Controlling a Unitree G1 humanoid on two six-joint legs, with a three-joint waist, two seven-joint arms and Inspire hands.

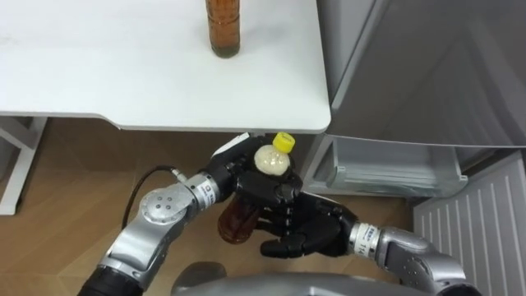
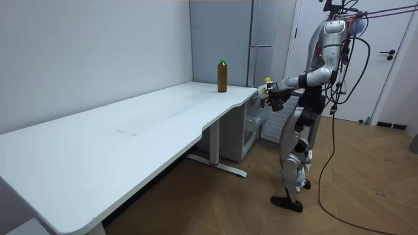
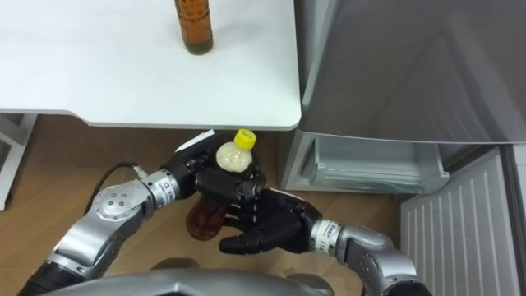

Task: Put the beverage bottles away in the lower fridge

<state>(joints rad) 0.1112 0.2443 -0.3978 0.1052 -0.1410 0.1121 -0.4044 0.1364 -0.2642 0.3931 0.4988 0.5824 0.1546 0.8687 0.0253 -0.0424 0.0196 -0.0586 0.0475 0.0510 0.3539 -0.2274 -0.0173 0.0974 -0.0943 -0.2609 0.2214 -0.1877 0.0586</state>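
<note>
1. Left robot hand [image 1: 234, 177] clamped round bottle [image 1: 234, 226], cap up.
2. Right robot hand [image 1: 306, 230] touching it from right; not gripping.
3. Loose handover: bottle drops.
4. Bench [image 1: 164, 90] corner just ahead: swing could clip it.
5. Drawer [image 1: 386, 187] open ahead-right; second bottle [image 1: 224, 29] ahead on bench.

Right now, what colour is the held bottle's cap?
Yellow: the bottle cap, best in the right eye view.

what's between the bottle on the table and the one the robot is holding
Just bare tabletop from the standing bottle to the table's edge, the held bottle just past it; both eye views show it.
</note>
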